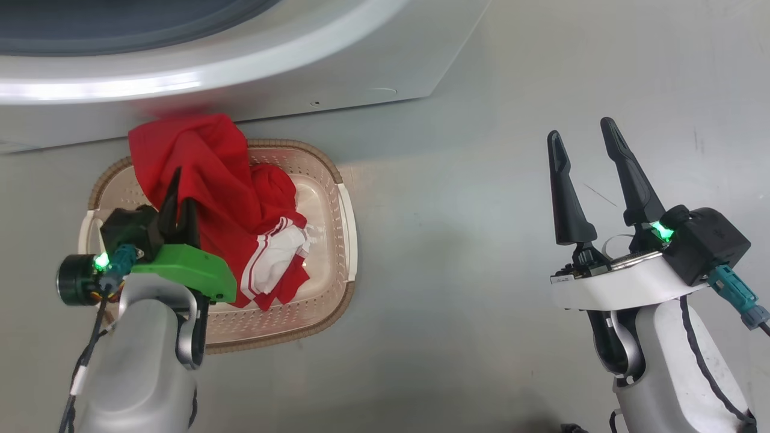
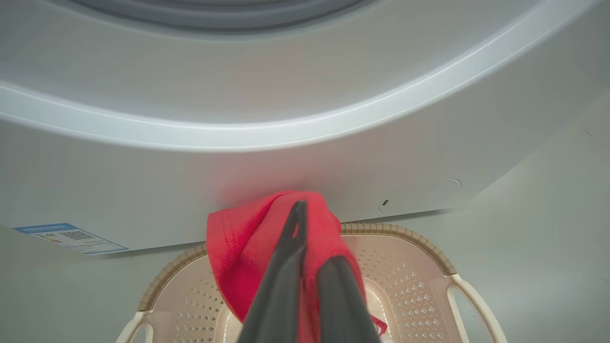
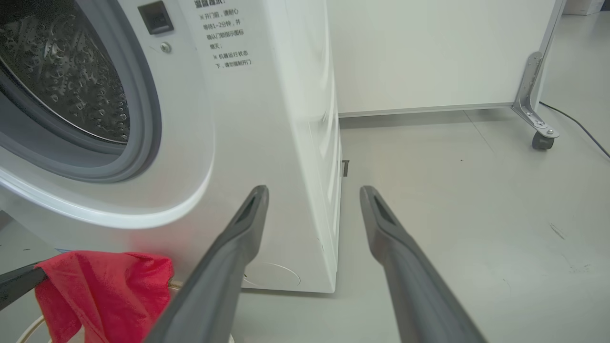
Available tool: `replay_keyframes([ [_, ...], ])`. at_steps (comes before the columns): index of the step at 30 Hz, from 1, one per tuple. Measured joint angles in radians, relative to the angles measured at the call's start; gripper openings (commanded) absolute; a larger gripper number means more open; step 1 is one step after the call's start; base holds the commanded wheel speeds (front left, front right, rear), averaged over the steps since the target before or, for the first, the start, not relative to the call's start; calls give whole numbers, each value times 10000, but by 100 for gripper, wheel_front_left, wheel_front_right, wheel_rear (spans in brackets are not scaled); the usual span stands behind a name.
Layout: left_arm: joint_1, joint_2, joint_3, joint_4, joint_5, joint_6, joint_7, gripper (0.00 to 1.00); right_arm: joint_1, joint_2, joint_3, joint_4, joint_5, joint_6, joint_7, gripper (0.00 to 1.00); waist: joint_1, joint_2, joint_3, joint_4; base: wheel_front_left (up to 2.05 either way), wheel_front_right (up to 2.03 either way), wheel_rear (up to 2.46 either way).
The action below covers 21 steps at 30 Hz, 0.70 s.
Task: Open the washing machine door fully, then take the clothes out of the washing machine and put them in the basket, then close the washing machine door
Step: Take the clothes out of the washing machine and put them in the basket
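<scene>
Closest in on the head cam, the left gripper (image 1: 180,201) sat at about 8 o'clock with its two fingers pinched tight on the clothes (image 1: 210,174) — a fold of the red jersey was clamped between them, up over the basket (image 1: 322,157). Over at 4 o'clock the right gripper (image 1: 580,128) hung above bare grey floor (image 1: 469,252), jaws spread wide, nothing in them, well apart from everything else.

The jersey draped down from the pinch into the basket. Its white-striped end looked to be lying on the cream bottom near the middle, and the top of the bunch hid the basket's far rim at around 11 o'clock. The basket stood on the floor just in front of the washing machine (image 1: 252,72), which ran across 12 o'clock.

On the right wrist cam the opening was uncovered — grey gasket (image 3: 143,124) and steel drum (image 3: 62,76) at 10 o'clock. A blue sticker (image 2: 71,237) sat low on the front panel. Farthest back, a white panel (image 3: 429,52) stood on a caster (image 3: 541,141) at 1 o'clock.
</scene>
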<state>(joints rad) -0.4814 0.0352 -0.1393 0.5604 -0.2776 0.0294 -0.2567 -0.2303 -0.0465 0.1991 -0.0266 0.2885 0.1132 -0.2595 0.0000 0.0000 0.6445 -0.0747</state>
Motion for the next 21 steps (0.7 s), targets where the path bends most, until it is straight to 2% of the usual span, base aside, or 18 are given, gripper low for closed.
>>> replay_keyframes([
  [12,1251,-15,-767,-963,42,-242,0,0,356,-8,-25,84,0,2,0,100,0,0,-947,412,0,0,0],
  [21,2215,-12,-1580,-1244,-468,-349,0,0,601,-10,12,232,2,4,0,100,0,0,-1642,655,0,0,0],
])
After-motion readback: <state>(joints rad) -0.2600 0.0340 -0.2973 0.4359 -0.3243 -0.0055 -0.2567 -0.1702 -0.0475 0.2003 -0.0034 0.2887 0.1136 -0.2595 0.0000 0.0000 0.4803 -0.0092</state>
